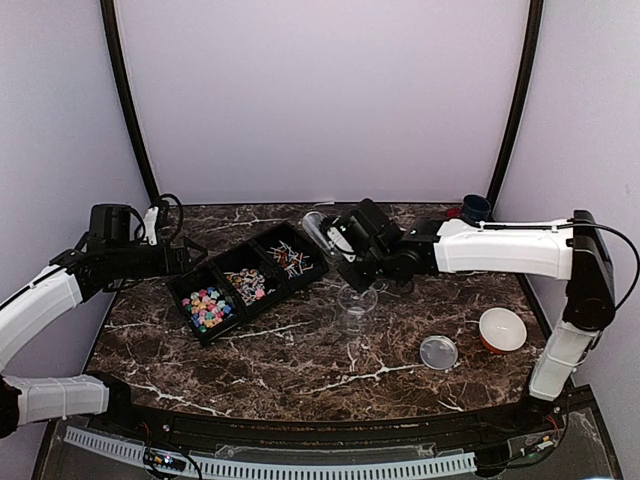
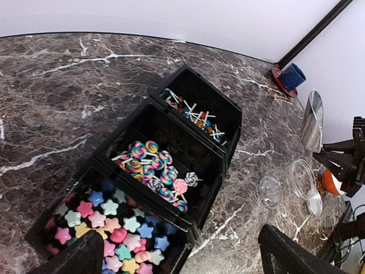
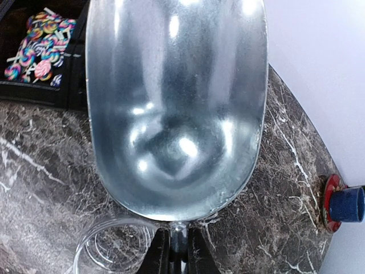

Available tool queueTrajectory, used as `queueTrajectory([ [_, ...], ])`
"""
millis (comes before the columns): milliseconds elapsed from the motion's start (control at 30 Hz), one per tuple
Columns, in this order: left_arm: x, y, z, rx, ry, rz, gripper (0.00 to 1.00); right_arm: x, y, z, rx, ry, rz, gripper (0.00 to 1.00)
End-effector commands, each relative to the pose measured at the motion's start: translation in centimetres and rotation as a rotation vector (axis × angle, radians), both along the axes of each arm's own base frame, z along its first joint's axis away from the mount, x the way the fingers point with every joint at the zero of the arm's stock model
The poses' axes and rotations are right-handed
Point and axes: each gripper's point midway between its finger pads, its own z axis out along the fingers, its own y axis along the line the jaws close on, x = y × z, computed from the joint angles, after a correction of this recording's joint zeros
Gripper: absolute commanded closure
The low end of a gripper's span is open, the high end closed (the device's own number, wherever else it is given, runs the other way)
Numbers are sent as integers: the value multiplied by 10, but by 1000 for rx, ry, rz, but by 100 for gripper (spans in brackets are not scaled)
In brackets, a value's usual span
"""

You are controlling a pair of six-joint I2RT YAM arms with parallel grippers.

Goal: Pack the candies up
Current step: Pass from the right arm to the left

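Worktop (image 1: 300, 365) of dark marble, carrying everything. Right arm (image 1: 500, 248) reaches across it, right jaws clamped together on the handle of the scoop (image 3: 177, 108), which is empty and hangs just beside the far end of the tray (image 2: 232, 134), above the jar (image 1: 357, 298). Left arm (image 1: 40, 300) hovers over the tray's near end, left jaws wide apart and holding nothing.

Step in hand, as judged: taking a load of candies (image 2: 151, 168). It is best done by lowering the scoop's lip into one compartment at a shallow angle, running along its length rather than across the dividers, then lifting level. The jar's mouth looks wider than the scoop, but the pour should be slow and centred. The left jaws could steady the tray.

Tray: three compartments, all holding candies: pastel stars nearest the left arm, swirled lollipops in the middle, small stick pieces at the far end. Jar: clear, apparently empty, its lid (image 1: 438, 352) lying well apart on the worktop
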Motion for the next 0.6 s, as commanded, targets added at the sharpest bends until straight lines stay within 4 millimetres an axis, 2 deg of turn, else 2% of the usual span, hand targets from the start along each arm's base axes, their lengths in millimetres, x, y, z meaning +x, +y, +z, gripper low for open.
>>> queueTrajectory([
  [0,-5,-27,13,-37,-22,-122,3,-18,13,33,-8,-154,76,100],
  [200,-12,-54,22,-101,-16,-243,5,-51,42,32,-10,-198,203,100],
  [367,-26,-79,30,-154,-29,-371,7,-67,60,22,-53,-208,262,100],
  [567,-38,-91,28,-177,-31,-452,9,-85,81,10,-103,-221,325,100],
])
